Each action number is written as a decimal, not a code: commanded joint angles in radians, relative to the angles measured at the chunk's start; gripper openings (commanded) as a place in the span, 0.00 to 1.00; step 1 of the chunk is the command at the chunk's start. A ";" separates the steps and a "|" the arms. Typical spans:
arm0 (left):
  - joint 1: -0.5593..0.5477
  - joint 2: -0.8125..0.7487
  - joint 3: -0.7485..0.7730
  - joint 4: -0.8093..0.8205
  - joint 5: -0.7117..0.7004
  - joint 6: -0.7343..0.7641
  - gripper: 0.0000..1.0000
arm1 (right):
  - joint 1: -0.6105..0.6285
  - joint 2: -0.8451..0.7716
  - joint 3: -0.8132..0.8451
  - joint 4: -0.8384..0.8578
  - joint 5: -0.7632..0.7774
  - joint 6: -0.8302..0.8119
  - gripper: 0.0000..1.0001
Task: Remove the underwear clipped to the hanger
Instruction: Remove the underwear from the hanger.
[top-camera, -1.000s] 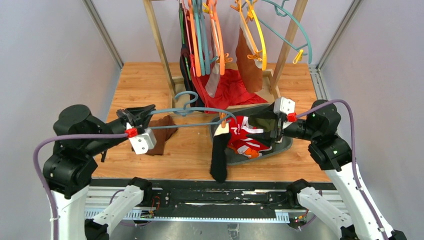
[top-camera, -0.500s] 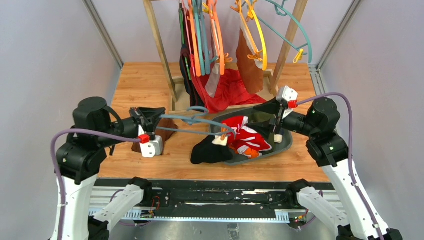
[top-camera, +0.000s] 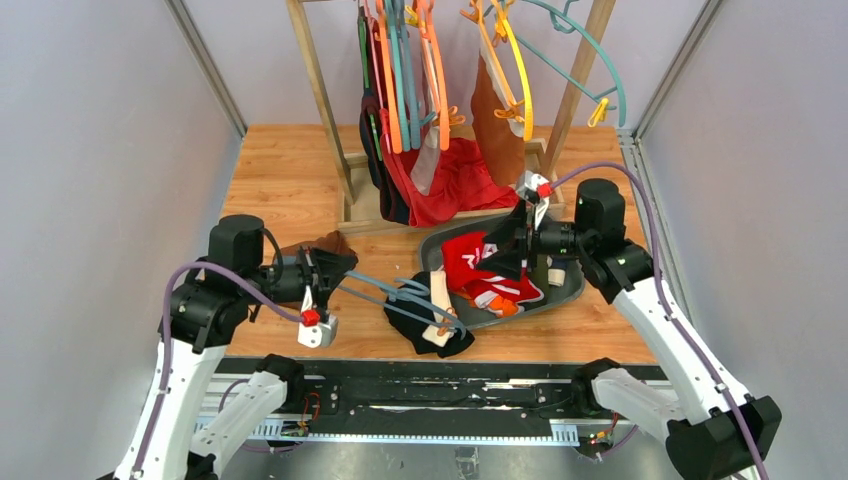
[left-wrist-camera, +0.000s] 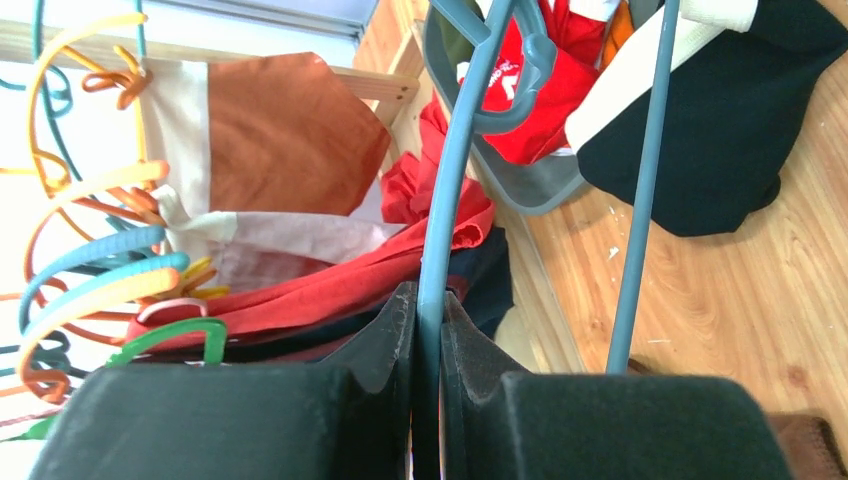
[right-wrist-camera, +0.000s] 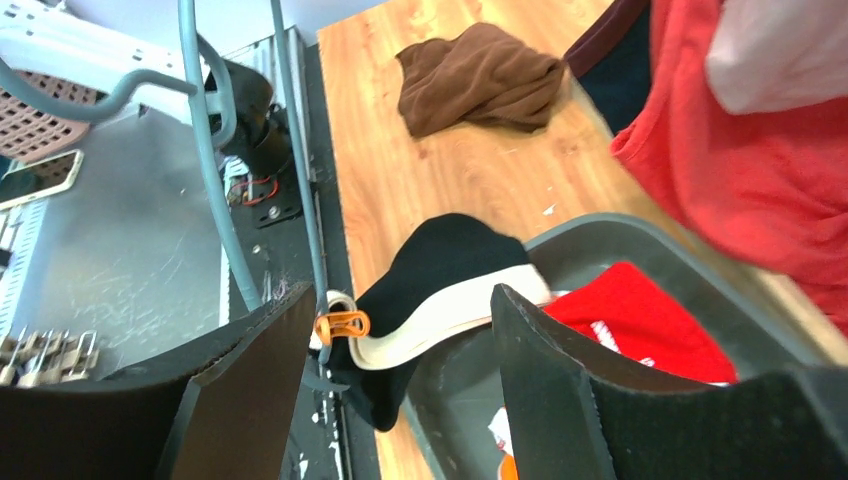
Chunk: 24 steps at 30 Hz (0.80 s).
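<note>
My left gripper (top-camera: 343, 268) (left-wrist-camera: 428, 296) is shut on the wire of a blue-grey hanger (top-camera: 395, 291) (left-wrist-camera: 450, 180), which slants low over the table. Black underwear (top-camera: 428, 322) (left-wrist-camera: 720, 130) (right-wrist-camera: 450, 255) with a white waistband lies crumpled on the wood beside the tray. An orange clip (top-camera: 441, 331) (right-wrist-camera: 342, 325) still pins it to the hanger (right-wrist-camera: 300, 200). Red underwear with white print (top-camera: 478, 268) (right-wrist-camera: 640, 320) lies in the grey tray (top-camera: 565, 290) (right-wrist-camera: 600, 245). Over the tray's middle my right gripper (top-camera: 507, 250) (right-wrist-camera: 400, 295) hangs open, holding nothing.
A wooden rack (top-camera: 318, 90) at the back carries several coloured hangers, brown underwear with a white waistband (top-camera: 495, 125) (left-wrist-camera: 290, 130) and a large red cloth (top-camera: 455, 180). A dark brown cloth (right-wrist-camera: 480, 75) lies on the table behind my left arm.
My left arm has swung the hanger down toward the near edge, so the black underwear went from hanging to lying on the table. My right gripper sank lower over the tray, still open.
</note>
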 joint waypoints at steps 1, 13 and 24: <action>-0.005 -0.036 -0.008 0.038 0.070 0.055 0.00 | 0.039 -0.013 -0.053 -0.005 -0.104 -0.001 0.66; -0.002 -0.063 -0.011 0.038 0.087 0.042 0.00 | 0.147 0.076 -0.168 0.104 -0.133 -0.005 0.65; -0.003 -0.064 -0.012 0.038 0.085 0.053 0.00 | 0.200 0.150 -0.194 0.115 -0.164 0.000 0.65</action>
